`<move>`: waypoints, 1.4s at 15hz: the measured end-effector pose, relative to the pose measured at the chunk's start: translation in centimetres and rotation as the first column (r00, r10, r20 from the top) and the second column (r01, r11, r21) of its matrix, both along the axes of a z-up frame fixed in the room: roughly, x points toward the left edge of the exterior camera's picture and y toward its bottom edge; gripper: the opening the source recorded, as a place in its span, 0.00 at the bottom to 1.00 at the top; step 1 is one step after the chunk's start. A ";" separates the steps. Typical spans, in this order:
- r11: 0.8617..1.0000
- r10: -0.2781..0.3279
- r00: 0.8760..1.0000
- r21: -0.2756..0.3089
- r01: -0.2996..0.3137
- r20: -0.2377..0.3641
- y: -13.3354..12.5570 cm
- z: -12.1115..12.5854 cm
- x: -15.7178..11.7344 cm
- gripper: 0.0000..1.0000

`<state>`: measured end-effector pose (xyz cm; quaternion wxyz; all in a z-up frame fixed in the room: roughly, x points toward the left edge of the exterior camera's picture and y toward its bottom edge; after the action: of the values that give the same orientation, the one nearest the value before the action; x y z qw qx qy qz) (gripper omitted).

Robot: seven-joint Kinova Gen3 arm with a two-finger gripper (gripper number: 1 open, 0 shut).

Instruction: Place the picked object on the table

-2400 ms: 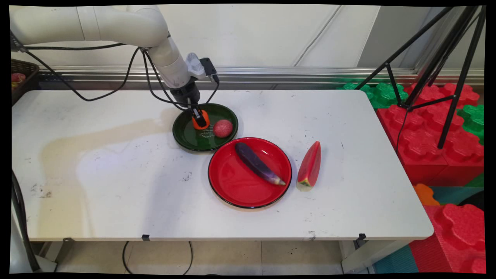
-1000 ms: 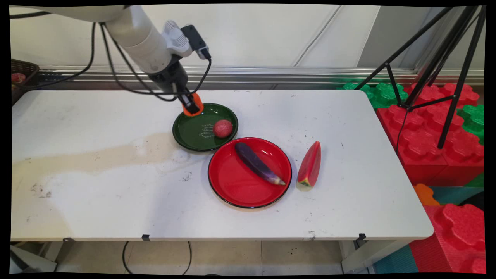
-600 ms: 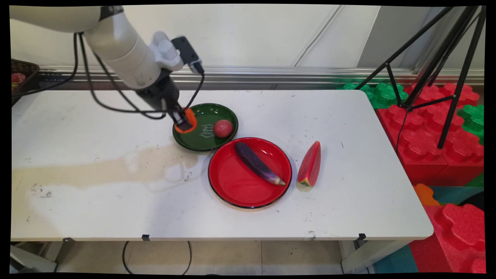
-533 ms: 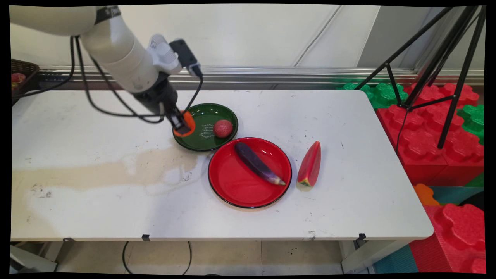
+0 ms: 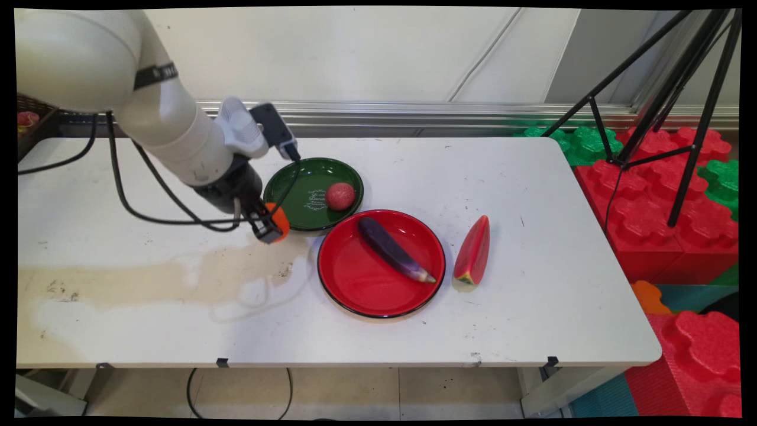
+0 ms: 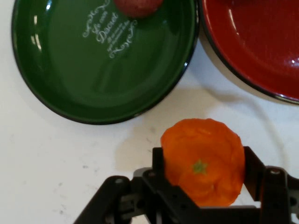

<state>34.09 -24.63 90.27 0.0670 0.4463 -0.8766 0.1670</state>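
We log the black two-finger gripper (image 5: 269,228) clamped on a round orange fruit (image 6: 203,161), held above the white table (image 5: 177,307) left of frame centre, just off the lower-left rim of the dark green plate (image 5: 295,210). A red ball-shaped fruit (image 5: 340,196) sits on that plate. Lower right of it, a long purple eggplant (image 5: 393,249) lies on the red plate (image 5: 361,290); a watermelon wedge (image 5: 473,251) rests just beside.
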 end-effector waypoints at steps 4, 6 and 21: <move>0.999 -0.015 1.000 0.028 0.015 -0.006 0.7 -2.2 0.1 0.00; 0.999 -0.023 1.000 0.040 0.023 -0.004 0.9 -3.1 0.2 0.00; 0.994 -0.074 0.997 0.079 0.073 0.002 1.6 -7.8 0.6 1.00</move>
<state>34.69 -23.04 82.50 0.0533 0.4155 -0.8985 0.1308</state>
